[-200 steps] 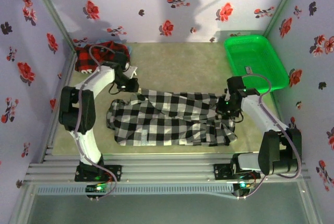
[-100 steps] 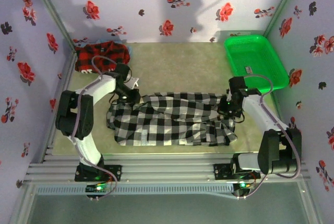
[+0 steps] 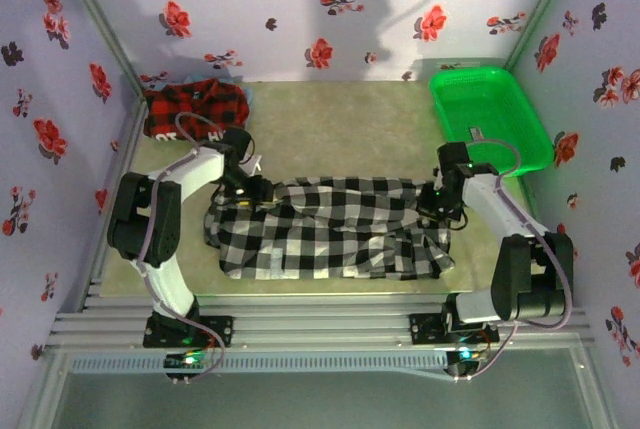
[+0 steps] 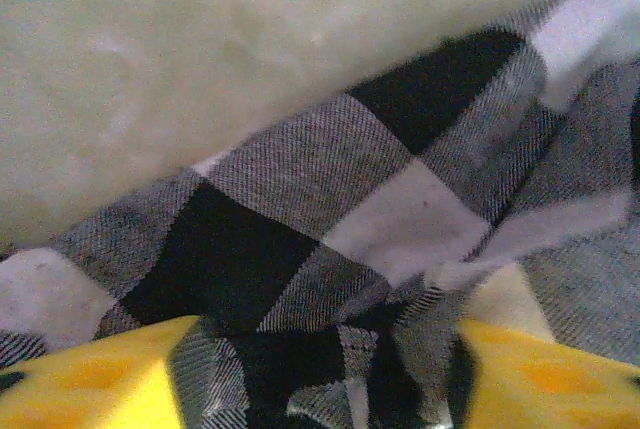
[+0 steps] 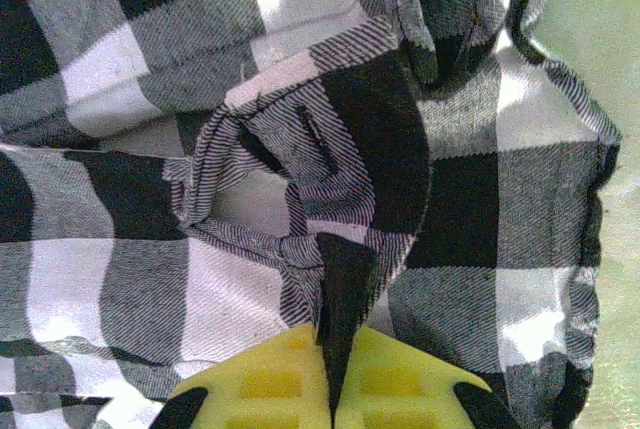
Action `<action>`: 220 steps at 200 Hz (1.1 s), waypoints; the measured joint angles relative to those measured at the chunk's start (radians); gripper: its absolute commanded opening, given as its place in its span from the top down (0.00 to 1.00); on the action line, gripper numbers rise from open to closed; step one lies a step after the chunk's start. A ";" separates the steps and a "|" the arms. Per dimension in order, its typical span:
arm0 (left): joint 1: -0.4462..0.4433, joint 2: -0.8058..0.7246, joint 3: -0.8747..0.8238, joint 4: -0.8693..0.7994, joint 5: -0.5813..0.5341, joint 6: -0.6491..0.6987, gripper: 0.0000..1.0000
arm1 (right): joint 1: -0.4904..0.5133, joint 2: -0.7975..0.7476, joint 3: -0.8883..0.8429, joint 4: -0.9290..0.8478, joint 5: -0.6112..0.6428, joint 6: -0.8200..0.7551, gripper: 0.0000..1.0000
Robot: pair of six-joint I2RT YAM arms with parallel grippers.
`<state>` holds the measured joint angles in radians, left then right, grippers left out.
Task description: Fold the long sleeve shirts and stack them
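Observation:
The black-and-white checked shirt point(image 3: 330, 229) lies spread and rumpled across the middle of the table. My left gripper point(image 3: 250, 187) sits at its upper left corner, open; its yellow fingertips point(image 4: 100, 374) stand wide apart with loose checked cloth point(image 4: 330, 239) bunched between them. My right gripper point(image 3: 436, 205) is at the shirt's right end, shut on a dark fold of the checked cloth point(image 5: 345, 279) that pokes up between its yellow pads point(image 5: 262, 379). The red-and-black plaid shirt point(image 3: 195, 106) lies crumpled in the back left corner.
A green plastic basket point(image 3: 490, 114) stands at the back right. Flowered walls close in the table on three sides. Bare table surface point(image 3: 340, 129) stretches behind the checked shirt.
My left gripper has moved toward me and down over the shirt's corner, and its jaws have opened, letting go of the cloth. The right gripper has stayed shut on its fold.

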<state>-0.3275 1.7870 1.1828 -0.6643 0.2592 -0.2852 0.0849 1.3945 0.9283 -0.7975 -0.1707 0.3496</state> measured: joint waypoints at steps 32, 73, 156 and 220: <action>-0.019 -0.087 0.029 0.042 -0.005 -0.132 0.26 | -0.002 0.006 0.018 0.006 0.000 -0.019 0.91; -0.117 -0.144 0.083 0.145 0.033 -0.313 0.40 | -0.002 0.014 0.074 0.007 0.017 -0.070 0.91; -0.157 -0.105 0.021 0.194 -0.062 -0.515 0.48 | -0.006 -0.010 0.147 0.006 0.057 -0.204 0.86; -0.135 -0.105 0.016 0.217 -0.130 -0.584 0.47 | 0.012 -0.304 0.209 0.058 -0.217 -0.214 0.88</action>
<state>-0.4622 1.6817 1.1988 -0.4469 0.1295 -0.8696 0.0967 1.0901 1.1374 -0.7391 -0.3874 0.1352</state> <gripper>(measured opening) 0.531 0.125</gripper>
